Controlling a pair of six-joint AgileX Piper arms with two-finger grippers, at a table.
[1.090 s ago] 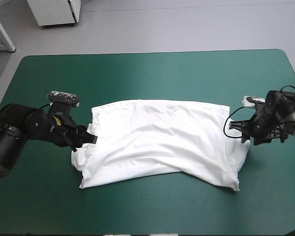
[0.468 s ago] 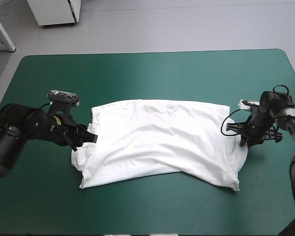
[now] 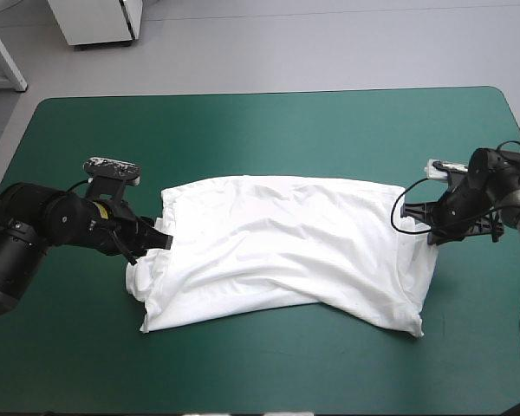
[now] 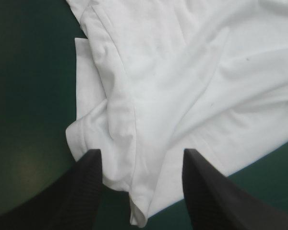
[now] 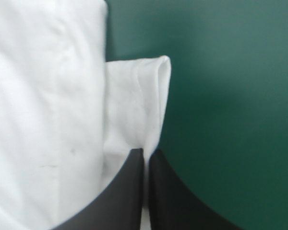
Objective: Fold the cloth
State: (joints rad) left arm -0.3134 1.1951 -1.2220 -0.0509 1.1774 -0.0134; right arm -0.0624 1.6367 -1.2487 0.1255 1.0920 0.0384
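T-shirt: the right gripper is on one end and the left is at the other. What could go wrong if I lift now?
1. The right gripper is shut on only the thin edge of a sleeve of the T-shirt, so it may slip out under tension.
2. The left gripper stands open well above bunched layers. Closing there would catch no cloth, and lifting before it has hold of them would likely drag the T-shirt sideways.

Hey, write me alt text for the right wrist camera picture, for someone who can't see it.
The right gripper is shut on a folded edge of the white T-shirt, a sliver of cloth pinched in it. The T-shirt spreads on one side of the gripper; bare teal-green cover lies on the other.
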